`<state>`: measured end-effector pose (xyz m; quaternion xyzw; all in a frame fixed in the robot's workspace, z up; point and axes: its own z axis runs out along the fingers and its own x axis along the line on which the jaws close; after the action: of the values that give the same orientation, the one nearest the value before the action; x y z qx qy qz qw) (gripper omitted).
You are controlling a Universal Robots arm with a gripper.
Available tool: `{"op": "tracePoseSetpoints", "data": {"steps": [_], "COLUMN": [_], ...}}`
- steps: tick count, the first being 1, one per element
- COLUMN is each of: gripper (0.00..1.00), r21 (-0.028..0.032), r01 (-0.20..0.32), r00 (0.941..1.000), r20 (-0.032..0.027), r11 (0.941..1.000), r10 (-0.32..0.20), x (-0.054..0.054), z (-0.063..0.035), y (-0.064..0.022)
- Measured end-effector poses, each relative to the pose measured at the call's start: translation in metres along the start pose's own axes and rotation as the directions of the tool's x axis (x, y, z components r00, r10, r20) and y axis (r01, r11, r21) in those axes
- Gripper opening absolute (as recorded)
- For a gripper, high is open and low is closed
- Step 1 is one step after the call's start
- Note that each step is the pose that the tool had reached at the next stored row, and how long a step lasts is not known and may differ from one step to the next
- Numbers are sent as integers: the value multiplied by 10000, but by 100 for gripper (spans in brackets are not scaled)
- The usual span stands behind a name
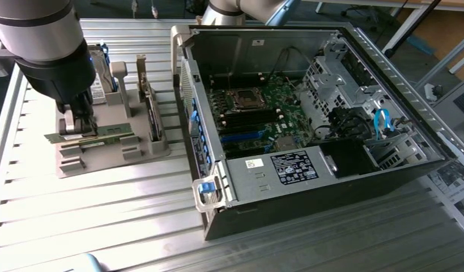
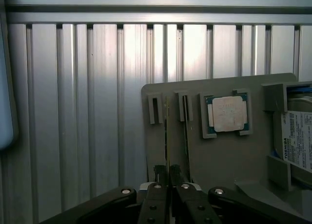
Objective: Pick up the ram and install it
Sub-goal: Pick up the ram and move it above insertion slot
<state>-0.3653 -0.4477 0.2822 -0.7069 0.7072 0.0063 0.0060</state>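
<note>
The ram point(image 1: 107, 132) is a thin green stick held above the front of the grey holder point(image 1: 133, 152). In the wrist view the ram point(image 2: 166, 131) shows edge-on in my gripper, out of its slot. My gripper point(image 1: 79, 130) holds it from above, at the exterior view's left. The gripper point(image 2: 168, 174) is shut on the ram, its black fingers point(image 2: 157, 190) pressed against the stick's two faces. The stick has lifted out of the slot. The open computer case point(image 1: 307, 39) lies to the right, with the black memory slots point(image 1: 247, 120) on its motherboard.
A second thin stick point(image 2: 185, 136) stands in the neighbouring slot. The holder also carries a square silver processor chip point(image 2: 227, 114) and a labelled hard drive point(image 2: 298, 143). An upright card stands on the holder, at the end near the case wall. Everything rests on a ribbed aluminium table point(image 1: 103, 215).
</note>
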Motion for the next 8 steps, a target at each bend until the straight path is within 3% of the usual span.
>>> {"op": "tracePoseSetpoints", "data": {"steps": [8], "gripper": [14], "r21": [1], "r01": [0], "r00": [10000], "r20": [-2], "r11": [10000], "r10": [0], "x": [0], "z": [-21], "y": [0]}}
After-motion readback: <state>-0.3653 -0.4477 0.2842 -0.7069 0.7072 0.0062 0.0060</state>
